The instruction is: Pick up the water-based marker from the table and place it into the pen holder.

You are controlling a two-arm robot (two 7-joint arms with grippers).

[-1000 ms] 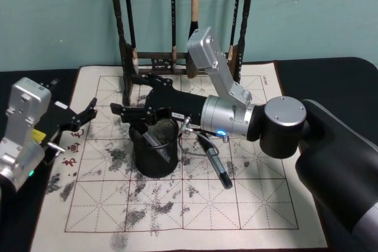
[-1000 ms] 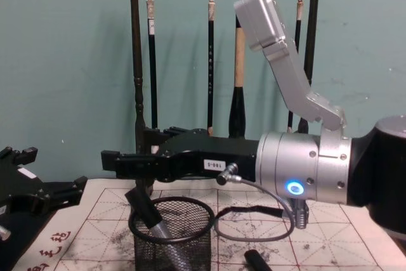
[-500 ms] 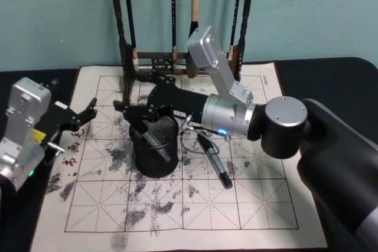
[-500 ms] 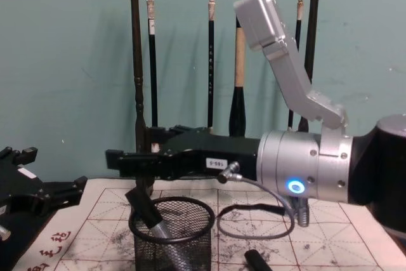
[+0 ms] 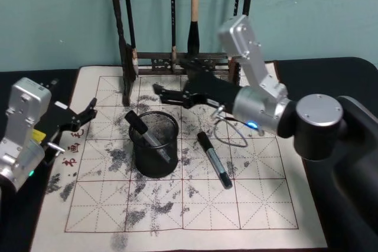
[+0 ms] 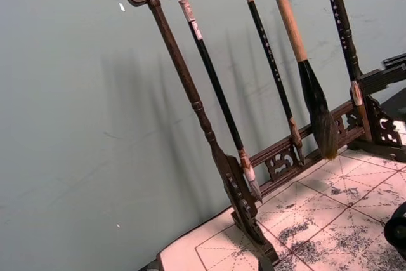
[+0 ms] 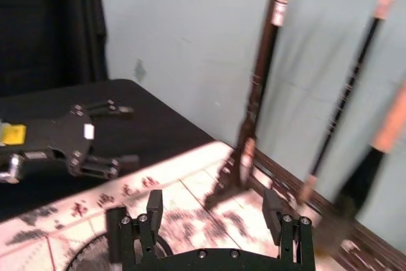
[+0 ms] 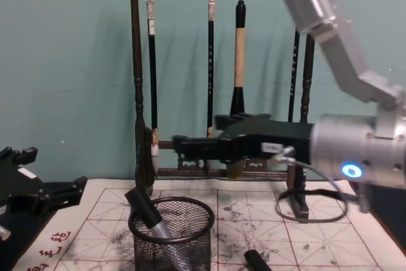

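Observation:
The black mesh pen holder (image 5: 155, 146) (image 8: 171, 236) stands on the inked calligraphy mat. One water-based marker (image 5: 146, 133) (image 8: 148, 212) leans inside it, its black cap poking over the rim. Another dark marker (image 5: 214, 160) (image 8: 256, 259) lies on the mat to the holder's right. My right gripper (image 5: 160, 93) (image 8: 183, 145) (image 7: 209, 219) hovers open and empty behind and above the holder, clear of it. At the mat's left edge my left gripper (image 5: 86, 114) (image 8: 71, 188) rests parked and open.
The tall dark wooden brush rack (image 5: 177, 57) (image 8: 219, 74) (image 6: 254, 157) with several hanging brushes stands at the back of the mat, close behind my right gripper. A loose cable (image 5: 231, 134) hangs under the right wrist. Black cloth (image 5: 331, 81) surrounds the mat.
My right gripper has pulled back from above the pen holder, rising and moving right toward the rack, empty. The marker stays leaning in the holder. The left arm has not moved.

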